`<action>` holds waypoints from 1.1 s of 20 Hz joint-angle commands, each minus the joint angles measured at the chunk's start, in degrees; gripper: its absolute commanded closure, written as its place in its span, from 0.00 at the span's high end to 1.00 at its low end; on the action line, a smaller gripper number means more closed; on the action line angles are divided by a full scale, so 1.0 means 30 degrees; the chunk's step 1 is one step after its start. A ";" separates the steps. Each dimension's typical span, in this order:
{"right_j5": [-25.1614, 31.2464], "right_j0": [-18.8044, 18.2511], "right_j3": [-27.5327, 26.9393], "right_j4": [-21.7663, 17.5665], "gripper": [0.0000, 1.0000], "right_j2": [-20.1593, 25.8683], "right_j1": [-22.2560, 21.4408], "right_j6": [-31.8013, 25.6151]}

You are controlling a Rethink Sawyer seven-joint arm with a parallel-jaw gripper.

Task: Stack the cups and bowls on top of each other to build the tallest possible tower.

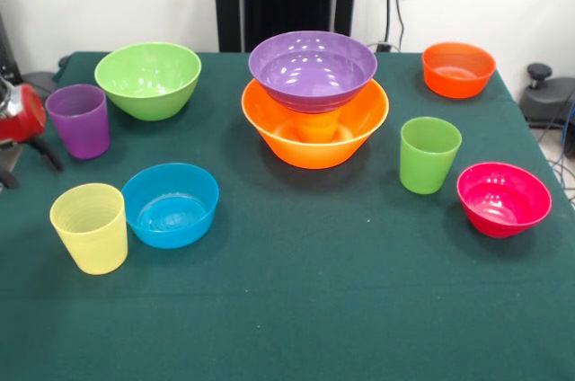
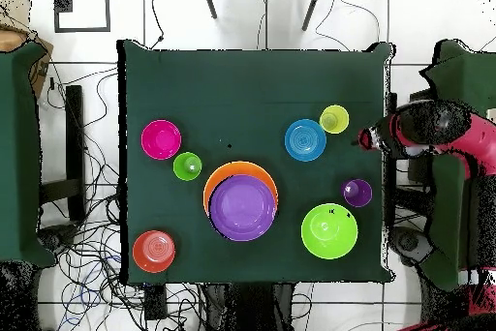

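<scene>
Purple bowl [image 1: 312, 69] atop orange-yellow bowl [image 1: 315, 132]; centre.

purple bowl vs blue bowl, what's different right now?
The purple bowl is wider than the blue bowl. The purple bowl is raised, sitting in the large orange-yellow bowl on an orange cup inside it; the blue bowl stands directly on the table, touching or nearly touching the pale yellow cup. Both are upright, empty and glossy.

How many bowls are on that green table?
6. The purple bowl sits in the big orange bowl at centre, propped on an orange cup. In the front view, light green far left, blue near left, orange-red far right, pink-red near right.
</scene>
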 commanded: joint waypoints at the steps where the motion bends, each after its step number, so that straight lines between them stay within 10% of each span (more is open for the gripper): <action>1: 0.3625 0.1443 -0.1606 -0.0217 1.00 -0.0829 -0.1766 -0.6529; 22: 0.1556 0.3203 -0.2729 -0.1278 1.00 -0.1154 -0.1927 -0.3333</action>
